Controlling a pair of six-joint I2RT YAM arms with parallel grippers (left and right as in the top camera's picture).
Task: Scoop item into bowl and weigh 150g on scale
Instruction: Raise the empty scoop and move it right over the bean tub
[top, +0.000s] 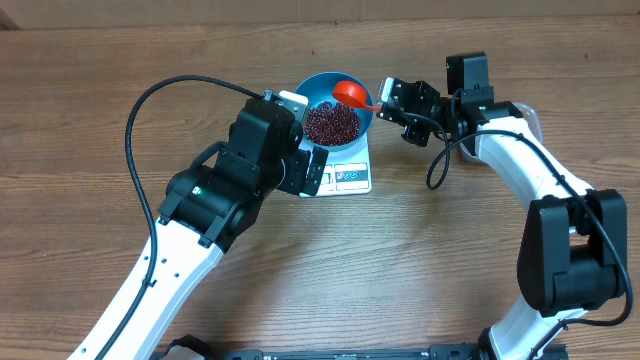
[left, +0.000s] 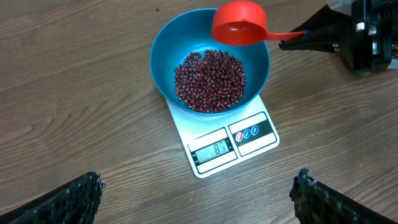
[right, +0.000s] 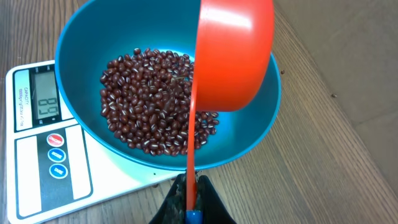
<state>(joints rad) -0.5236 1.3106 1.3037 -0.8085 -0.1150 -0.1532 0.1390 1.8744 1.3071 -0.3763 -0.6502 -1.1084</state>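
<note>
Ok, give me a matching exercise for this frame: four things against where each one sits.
Things:
1 beans
2 bowl
3 scoop
4 scale

Places:
A on the table, under the bowl
B tipped above the bowl's rim
C heaped inside the bowl
D standing on the scale

Pairs: 1-C, 2-D, 3-B, 4-A

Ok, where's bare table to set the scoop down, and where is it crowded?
Bare table between the left arm and right arm, in front of the scale, and left of the bowl beyond the black cable. Crowded at the bowl: open left gripper beside it, right gripper holding the scoop over it.
</note>
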